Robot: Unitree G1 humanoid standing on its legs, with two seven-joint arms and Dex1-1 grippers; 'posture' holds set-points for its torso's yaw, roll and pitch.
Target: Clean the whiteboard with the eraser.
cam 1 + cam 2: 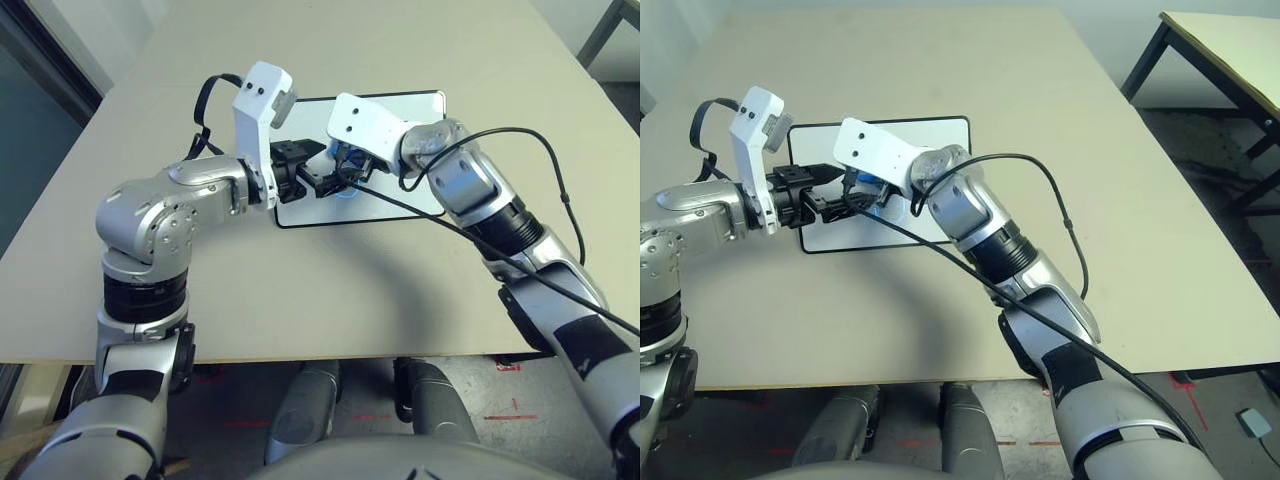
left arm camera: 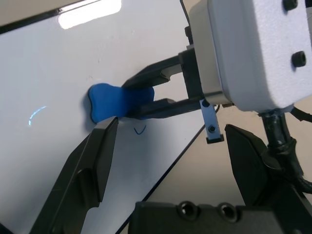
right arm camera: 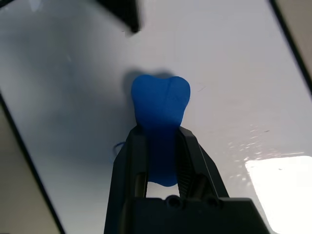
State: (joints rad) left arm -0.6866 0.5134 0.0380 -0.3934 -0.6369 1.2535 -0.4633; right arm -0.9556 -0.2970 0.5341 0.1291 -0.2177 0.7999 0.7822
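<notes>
wiping underway | our right gripper [image 3: 161, 146] clenches the eraser [image 3: 161, 105] on the whiteboard [image 3: 234, 73] | left gripper [image 2: 170, 161] released | blue marks [image 2: 140, 129] still left

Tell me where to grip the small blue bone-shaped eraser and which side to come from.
Grip the small blue bone-shaped eraser across its pinched waist, coming from above the flat white black-framed whiteboard, fingers along its length. The narrow middle fits between the fingers and the lobed end stays free. The right gripper holds it this way; the left gripper waits open beside.
</notes>
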